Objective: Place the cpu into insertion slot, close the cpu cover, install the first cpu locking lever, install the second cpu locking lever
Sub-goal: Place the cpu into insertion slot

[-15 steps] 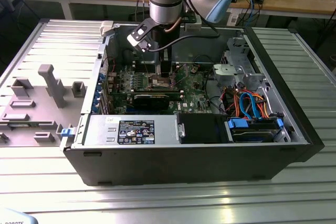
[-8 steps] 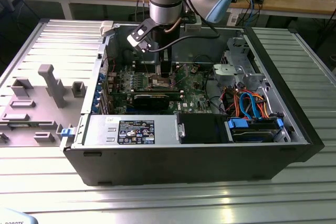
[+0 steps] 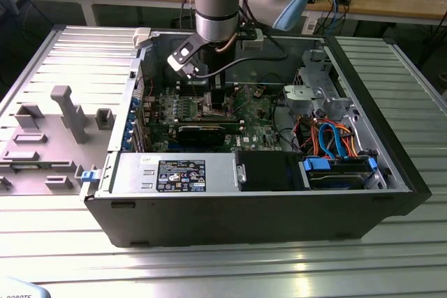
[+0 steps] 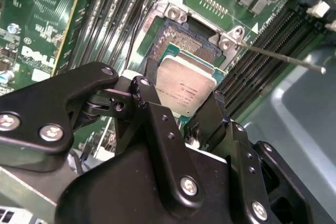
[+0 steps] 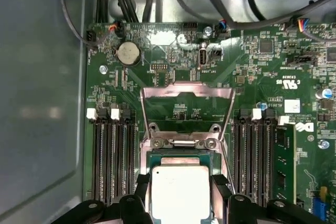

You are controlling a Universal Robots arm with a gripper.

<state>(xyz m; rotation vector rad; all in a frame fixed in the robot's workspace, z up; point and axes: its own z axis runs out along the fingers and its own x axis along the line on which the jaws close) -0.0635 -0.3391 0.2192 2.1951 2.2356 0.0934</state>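
While between fingers (image 4: 151,103) — cpu (image 4: 186,85) above insertion slot (image 4: 181,40).

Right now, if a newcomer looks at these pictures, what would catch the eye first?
The silvery cpu, gripped between the black fingers of the end effector, hangs just over the insertion slot on the green motherboard. Beyond it in the first wrist view, the cpu cover stands swung open. In the exterior view, the arm reaches down into an open computer case.
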